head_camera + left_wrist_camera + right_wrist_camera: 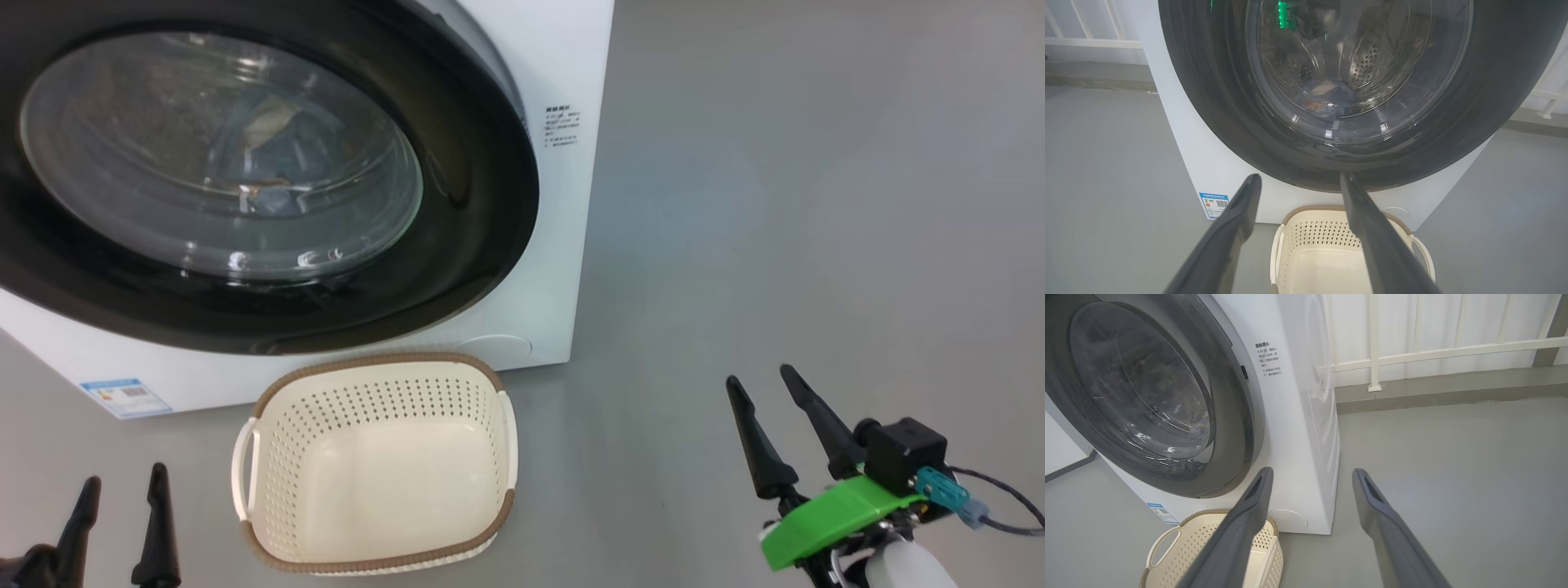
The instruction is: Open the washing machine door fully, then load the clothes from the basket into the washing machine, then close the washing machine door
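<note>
Left gripper [124, 478]: fingers spread wide with nothing between them, low at the head view's lower left, pointing up toward the machine.
Right gripper [760, 377]: equally wide apart and empty, at the lower right over the bare grey floor [775, 204], well apart from the basket.
Basket [375, 361]: stood on the floor between the two grippers, nearer the left one, just in front of the machine, its cream bottom bare.
Washing machine door [482, 204]: lay shut against the front, directly above the basket.
Clothes [273, 147]: a bluish bundle sat in the drum behind the glass; its print was too dim to tell.
Washing machine [563, 245]: white, with a blue label sticker [126, 396] at its lower front corner.
</note>
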### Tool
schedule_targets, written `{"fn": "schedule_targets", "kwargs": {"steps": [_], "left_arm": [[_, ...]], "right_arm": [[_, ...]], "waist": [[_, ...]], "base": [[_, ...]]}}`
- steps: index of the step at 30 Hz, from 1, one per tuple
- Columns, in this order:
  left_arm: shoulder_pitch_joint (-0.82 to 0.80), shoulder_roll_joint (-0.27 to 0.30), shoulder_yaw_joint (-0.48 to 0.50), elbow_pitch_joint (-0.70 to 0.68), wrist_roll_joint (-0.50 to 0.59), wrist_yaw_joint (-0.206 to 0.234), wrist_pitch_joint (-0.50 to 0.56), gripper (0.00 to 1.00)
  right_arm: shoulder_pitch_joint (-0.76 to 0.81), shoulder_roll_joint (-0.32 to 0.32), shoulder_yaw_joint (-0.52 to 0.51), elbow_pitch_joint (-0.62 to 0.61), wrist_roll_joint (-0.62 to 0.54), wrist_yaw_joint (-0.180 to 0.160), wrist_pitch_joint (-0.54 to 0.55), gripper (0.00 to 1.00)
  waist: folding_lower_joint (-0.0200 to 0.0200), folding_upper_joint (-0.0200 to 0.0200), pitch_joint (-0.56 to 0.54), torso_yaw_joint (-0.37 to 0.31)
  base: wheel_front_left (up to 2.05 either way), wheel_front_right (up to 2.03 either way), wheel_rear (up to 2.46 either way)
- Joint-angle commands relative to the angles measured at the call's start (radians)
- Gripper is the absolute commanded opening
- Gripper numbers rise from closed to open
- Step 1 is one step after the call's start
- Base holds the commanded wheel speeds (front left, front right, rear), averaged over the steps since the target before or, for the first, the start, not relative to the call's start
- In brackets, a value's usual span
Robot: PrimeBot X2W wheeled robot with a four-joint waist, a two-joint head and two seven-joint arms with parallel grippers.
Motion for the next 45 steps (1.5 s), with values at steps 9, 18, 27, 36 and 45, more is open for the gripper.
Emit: {"fn": "schedule_targets", "kwargs": {"steps": [9,18,27,36,45], "left_arm": [[0.019,0.013,0.071,-0.027,0.026,-0.001,-0.006,1.0],[0.024,0.002,0.094,-0.033,0.051,-0.001,-0.006,1.0],[0.018,-0.003,0.112,-0.036,0.077,-0.001,-0.006,1.0],[0.044,-0.029,0.074,-0.006,0.08,0.0,0.001,0.0],[0.038,-0.068,0.064,0.032,0.018,0.0,0.021,0.0]], "right_arm": [[0.044,-0.014,-0.004,-0.037,0.014,0.0,-0.005,1.0],[0.053,-0.013,-0.009,-0.041,0.012,0.0,-0.005,1.0],[0.051,-0.01,-0.016,-0.044,0.008,0.0,-0.005,1.0],[0.056,-0.004,-0.039,-0.012,0.0,0.0,0.0,0.0],[0.067,0.007,-0.043,0.022,0.063,0.0,0.015,0.0]], "waist": [[0.0,0.0,-0.033,-0.017],[0.0,0.0,-0.033,-0.019],[0.0,0.0,-0.028,-0.02],[0.0,0.0,-0.027,-0.019],[0.0017,0.0,-0.033,-0.013]], "base": [[0.0,0.0,0.0],[0.0,0.0,0.0],[0.0,0.0,0.0],[0.0,0.0,0.0],[0.0,0.0,0.0]]}}
